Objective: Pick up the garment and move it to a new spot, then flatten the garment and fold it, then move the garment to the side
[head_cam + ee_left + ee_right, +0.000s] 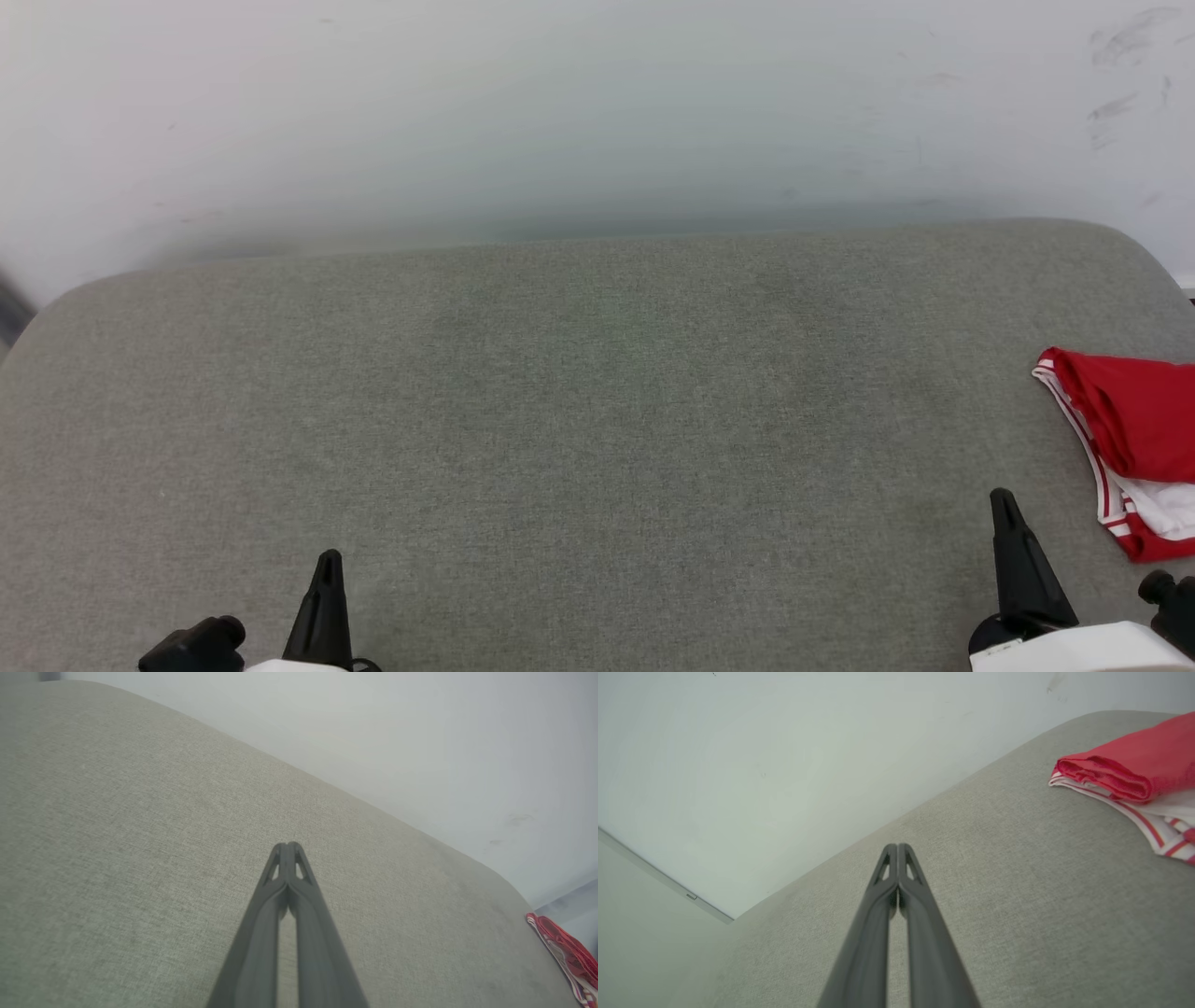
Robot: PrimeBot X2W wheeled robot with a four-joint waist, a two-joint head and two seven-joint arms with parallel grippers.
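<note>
Grey woven cloth covers a wide padded surface (pixel 597 420), and a white wall (pixel 560 112) is seen behind it. At the lower left, the left gripper (pixel 329 560) is seen over the grey cloth. Its two dark fingers are pressed tight together, tip to tip, and nothing is pinched between them. Bare grey cloth is seen ahead of these jaws. At the lower right, the right gripper (pixel 1004 497) is clenched in the same way, and nothing is gripped by it. The garment (pixel 1134 420) is found to the right of the right jaws, near them but not touched by them. It is folded up on the padded surface, by its right edge. Red cloth is folded over on top, and a white part with red and white stripes is seen under it.
</note>
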